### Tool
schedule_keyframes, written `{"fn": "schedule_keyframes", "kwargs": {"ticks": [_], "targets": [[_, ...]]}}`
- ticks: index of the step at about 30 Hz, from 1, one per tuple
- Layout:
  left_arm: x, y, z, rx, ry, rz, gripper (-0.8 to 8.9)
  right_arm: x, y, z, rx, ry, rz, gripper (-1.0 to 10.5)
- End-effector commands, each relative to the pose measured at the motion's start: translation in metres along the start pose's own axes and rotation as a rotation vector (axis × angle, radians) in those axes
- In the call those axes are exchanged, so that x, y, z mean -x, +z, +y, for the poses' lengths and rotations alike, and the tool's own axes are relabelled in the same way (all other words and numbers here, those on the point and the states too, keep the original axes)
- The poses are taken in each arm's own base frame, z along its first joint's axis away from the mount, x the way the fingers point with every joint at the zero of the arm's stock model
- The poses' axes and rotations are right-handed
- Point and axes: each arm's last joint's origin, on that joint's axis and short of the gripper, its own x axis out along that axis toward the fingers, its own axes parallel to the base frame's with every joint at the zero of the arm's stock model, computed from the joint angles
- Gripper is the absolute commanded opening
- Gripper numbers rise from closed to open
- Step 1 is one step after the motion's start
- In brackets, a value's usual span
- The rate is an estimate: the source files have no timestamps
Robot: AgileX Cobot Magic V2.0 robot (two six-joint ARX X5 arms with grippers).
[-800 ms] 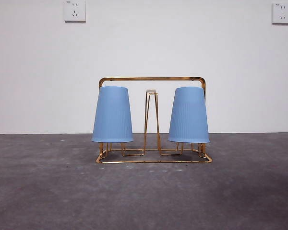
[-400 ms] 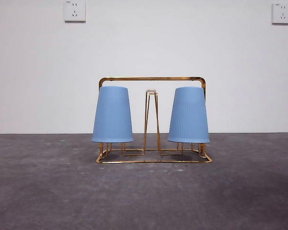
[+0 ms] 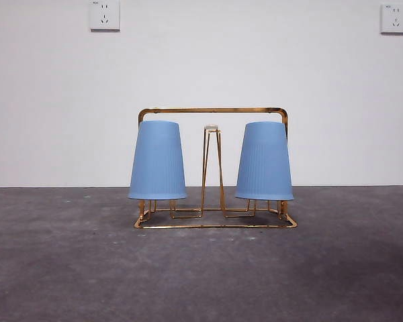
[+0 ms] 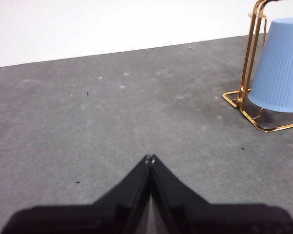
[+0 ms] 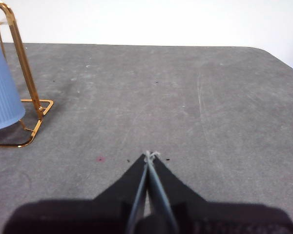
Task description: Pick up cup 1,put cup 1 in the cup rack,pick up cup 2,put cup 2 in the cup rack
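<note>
A dark grey, mottled table (image 3: 201,275) ran back to a plain white wall (image 3: 201,67). Two white wall sockets (image 3: 105,15) (image 3: 395,18) sat high on that wall, one above the table's left part, the other near its right edge. Small dark specks (image 4: 78,182) dotted the tabletop, along with one faint reddish spot (image 5: 100,159).

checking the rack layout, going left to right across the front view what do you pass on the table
left blue cup upside down on the cup rack → bare centre prong with a white tip → right blue cup, also upside down.
</note>
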Motion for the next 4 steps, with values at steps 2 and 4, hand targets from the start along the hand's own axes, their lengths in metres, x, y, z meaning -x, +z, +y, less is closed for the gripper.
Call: {"fn": "schedule_keyframes", "kwargs": {"ticks": [2,4], "targets": [[-0.0010,-0.0026,0.0003,0.009,0.005,0.003,-0.03,-0.0008,-0.0022,0.0000,-0.010,-0.003,0.002,0.0],[-0.0010,-0.0026,0.0003,0.009,0.005,0.003,-0.03,-0.0008,-0.0022,0.0000,-0.010,-0.003,0.002,0.0]]}}
